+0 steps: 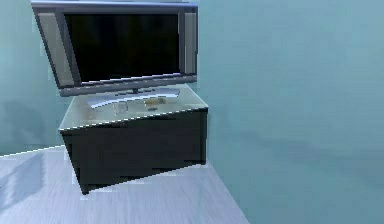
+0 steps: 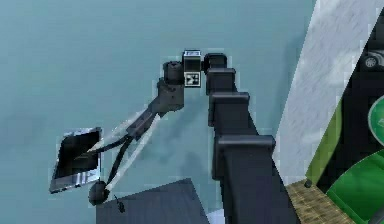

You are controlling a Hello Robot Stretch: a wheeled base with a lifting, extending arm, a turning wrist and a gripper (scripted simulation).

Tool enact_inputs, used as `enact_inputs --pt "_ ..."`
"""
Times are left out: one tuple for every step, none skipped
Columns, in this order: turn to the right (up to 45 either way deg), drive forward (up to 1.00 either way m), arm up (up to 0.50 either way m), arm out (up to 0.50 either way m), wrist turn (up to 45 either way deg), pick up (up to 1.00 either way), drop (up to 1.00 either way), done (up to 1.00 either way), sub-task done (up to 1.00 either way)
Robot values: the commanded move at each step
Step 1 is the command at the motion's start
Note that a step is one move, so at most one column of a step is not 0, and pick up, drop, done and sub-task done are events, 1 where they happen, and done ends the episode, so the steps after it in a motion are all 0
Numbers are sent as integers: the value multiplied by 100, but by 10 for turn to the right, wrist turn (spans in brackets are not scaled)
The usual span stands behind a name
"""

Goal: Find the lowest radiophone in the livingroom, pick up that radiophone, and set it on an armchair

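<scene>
One radiophone [image 2: 78, 160]: a flat dark slab with a pale silvery rim, tilted. It hangs at the far end of the jaws with bare teal wall [image 2: 60, 60] behind it, clear of every surface, so the jaws hold it. Cannot tell how the jaws themselves stand.

Two thin fingers [image 2: 145, 118] run down-left from the dark jaw body to the slab. There are two white squares [image 2: 191, 68] at the wrist and one arm [image 2: 240, 140], a dark stepped bar rising from the bottom edge.

One dark block [image 2: 150, 205] sits at the bottom edge, just below-right of the slab and close under the fingertips. At the arm side view's right are a pale upright strip [image 2: 320, 80] and a green shape [image 2: 350, 175]; I can't tell what the green shape is.

Ahead there is one TV [image 1: 125, 45] on one dark TV stand [image 1: 140, 145], backed against the wall. Two small things lie on the stand's pale top in front of the screen, one yellowish blob [image 1: 152, 100] and one dark blob [image 1: 133, 92], both too small to name. Pale floor [image 1: 40, 190] lies in front.
</scene>
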Motion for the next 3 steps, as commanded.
enact_inputs --pt "0 0 0 -28 0 0 0 0 0" --pt "-450 0 0 0 0 0 0 0 0" --pt "-450 0 0 0 0 0 0 0 0"
